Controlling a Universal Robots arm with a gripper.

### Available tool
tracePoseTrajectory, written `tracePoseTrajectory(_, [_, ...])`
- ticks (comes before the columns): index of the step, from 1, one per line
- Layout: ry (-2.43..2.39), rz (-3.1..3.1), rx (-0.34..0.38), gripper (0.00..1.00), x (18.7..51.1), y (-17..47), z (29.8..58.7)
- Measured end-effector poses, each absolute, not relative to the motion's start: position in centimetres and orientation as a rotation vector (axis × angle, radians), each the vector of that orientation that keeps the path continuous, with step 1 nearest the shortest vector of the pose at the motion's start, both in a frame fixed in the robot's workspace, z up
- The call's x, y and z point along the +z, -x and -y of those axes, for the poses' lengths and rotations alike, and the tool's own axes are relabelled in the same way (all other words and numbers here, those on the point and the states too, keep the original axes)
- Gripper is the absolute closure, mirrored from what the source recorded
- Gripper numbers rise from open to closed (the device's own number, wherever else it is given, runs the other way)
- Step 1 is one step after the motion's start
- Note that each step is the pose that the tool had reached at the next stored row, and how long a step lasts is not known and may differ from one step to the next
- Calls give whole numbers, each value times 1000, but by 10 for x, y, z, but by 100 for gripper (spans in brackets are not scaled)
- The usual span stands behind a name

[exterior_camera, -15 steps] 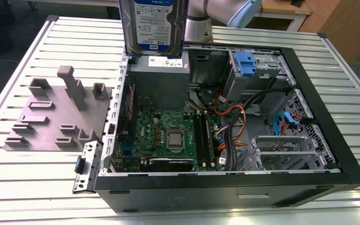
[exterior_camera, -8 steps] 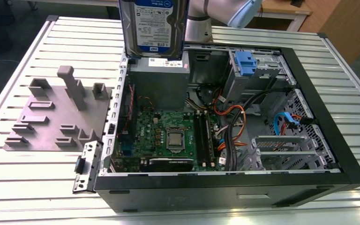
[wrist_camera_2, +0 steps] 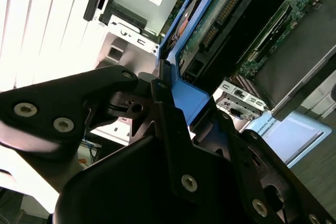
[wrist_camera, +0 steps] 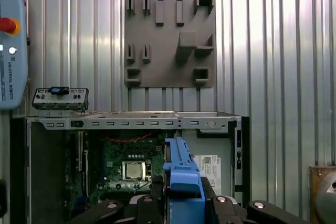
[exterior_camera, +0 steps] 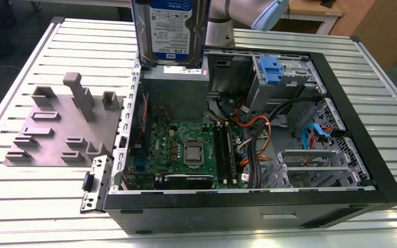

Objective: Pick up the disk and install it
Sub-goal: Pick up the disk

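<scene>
The disk point(exterior_camera: 171, 31), silver with a white-and-blue label, hangs upright in the air over the back left corner of the open computer case point(exterior_camera: 364, 170) in the exterior view. In both wrist views my gripper point(wrist_camera_2: 186, 100) is shut on the disk's blue plastic rail point(wrist_camera: 181, 174), with a black finger point(wrist_camera_2: 160, 114) pressed against each side. The disk's circuit-board underside point(wrist_camera_2: 210, 19) shows in the second wrist view. The disk is above the grey power supply box point(exterior_camera: 178, 90) and touches nothing in the case.
The case lies open on a slatted metal table point(exterior_camera: 33, 206), showing a motherboard point(exterior_camera: 192, 152), cables and a drive bay with a blue latch point(exterior_camera: 271, 70). A grey fixture plate point(exterior_camera: 60, 129) stands at the exterior view's left. A detached bracket point(exterior_camera: 95, 183) leans against the case. A teach pendant point(wrist_camera: 10, 40) is held up beside the table.
</scene>
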State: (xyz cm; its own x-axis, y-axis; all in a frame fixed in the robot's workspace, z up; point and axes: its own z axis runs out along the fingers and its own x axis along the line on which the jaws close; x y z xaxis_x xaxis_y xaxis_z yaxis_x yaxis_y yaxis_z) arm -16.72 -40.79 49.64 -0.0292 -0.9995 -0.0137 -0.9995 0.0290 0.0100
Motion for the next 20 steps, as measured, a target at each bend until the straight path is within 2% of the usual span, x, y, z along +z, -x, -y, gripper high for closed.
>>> tracePoseTrajectory(20, [2187, -2251, 26, 64, 496, 147, 408])
